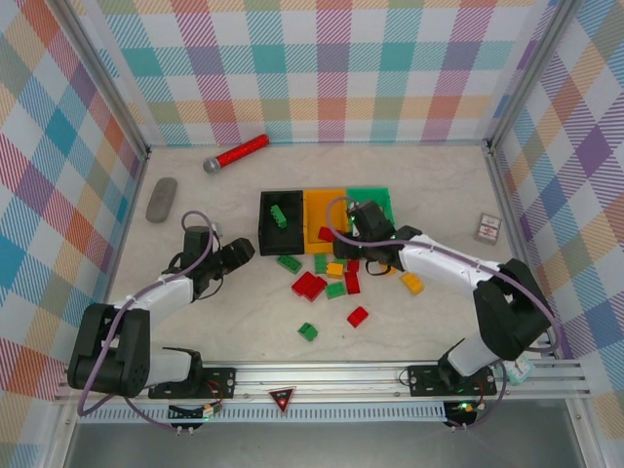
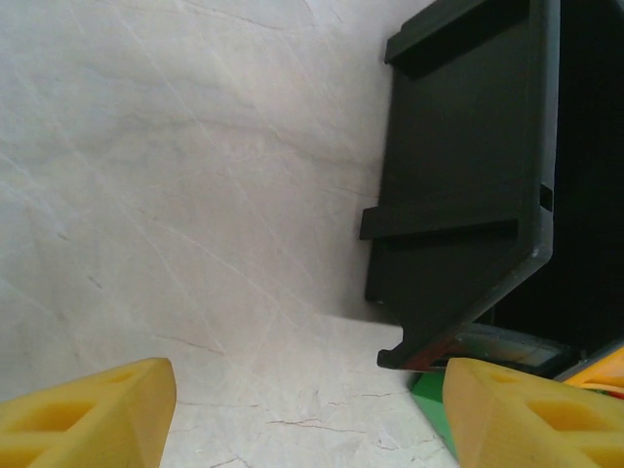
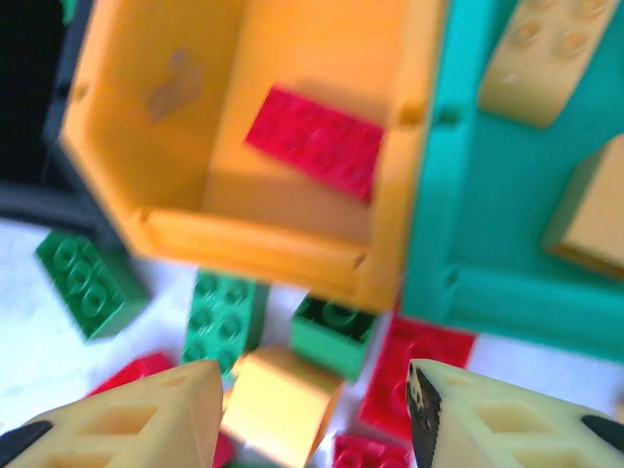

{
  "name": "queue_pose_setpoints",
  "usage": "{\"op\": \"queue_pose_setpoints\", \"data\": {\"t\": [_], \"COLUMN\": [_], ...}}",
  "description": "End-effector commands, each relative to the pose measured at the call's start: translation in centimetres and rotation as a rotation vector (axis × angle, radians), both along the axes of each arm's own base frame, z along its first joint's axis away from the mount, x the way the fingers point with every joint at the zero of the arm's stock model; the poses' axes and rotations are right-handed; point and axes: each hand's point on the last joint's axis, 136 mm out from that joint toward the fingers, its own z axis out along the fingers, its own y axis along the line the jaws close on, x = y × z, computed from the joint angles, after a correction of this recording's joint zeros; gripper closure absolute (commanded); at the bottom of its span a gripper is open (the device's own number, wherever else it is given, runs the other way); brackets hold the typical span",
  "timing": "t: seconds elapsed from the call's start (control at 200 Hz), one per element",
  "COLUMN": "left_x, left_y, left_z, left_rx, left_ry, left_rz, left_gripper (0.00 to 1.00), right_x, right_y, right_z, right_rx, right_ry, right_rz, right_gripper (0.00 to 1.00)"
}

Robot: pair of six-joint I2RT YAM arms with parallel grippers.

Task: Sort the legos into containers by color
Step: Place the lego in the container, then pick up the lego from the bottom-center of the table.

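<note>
Marble tabletop point(image 1: 244, 322); right arm point(image 1: 439, 261) hides part of the green bin point(image 1: 375, 195).

Black-and-white arms point(image 1: 156, 292), lilac cables point(image 1: 185, 222), pale yellow gripper fingers point(image 3: 146, 419) (hollow, ribbed).

Mid-frame L→R: black bin point(image 1: 264, 226), orange bin point(image 1: 326, 209), green bin point(image 1: 370, 197). Legos point(image 1: 309, 285) red, green, yellow-orange. Counter point(image 1: 419, 180) pale, marbled; walls point(image 1: 322, 68) pastel plaid; mic point(image 1: 237, 153) handle red.

One red brick point(image 3: 317, 141) inside orange bin point(image 3: 244, 224); green bin point(image 3: 468, 195) against its right wall, holding yellow bricks point(image 3: 546, 49). In front, loose bricks point(image 3: 93, 288), mixed colours. Fingers of right gripper point(image 3: 312, 375) apart, empty.
</note>
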Motion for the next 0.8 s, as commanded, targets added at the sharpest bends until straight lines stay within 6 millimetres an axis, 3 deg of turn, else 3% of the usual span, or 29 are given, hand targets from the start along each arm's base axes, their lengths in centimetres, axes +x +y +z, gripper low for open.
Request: {"op": "queue_pose_setpoints", "data": {"t": [0.0,0.165,0.33,0.795], "left_x": [0.2,0.3,0.3,0.2], "left_y": [-1.0,-1.2,-1.2,-1.3], "left_z": [0.1,0.2,0.5,0.7], "left_rx": [-0.062,-0.077,-0.079,-0.085], "left_ry": [-0.026,-0.034,-0.041,-0.044], "left_rz": [-0.034,-0.042,-0.042,-0.046], "left_gripper": [0.27,0.27,0.27,0.27], "right_x": [-2.4,-5.3,-6.7,-6.5], "right_y": [-1.2,-2.1,-2.8,-2.2], "right_z": [-1.1,-2.9,-4.7,-7.7], "right_rx": [-0.038,-0.109,-0.136,-0.233], "right_ry": [0.047,0.099,0.15,0.213], "right_rz": [0.007,0.017,0.004,-0.02], "right_gripper": [0.47,0.47,0.47,0.49]}}
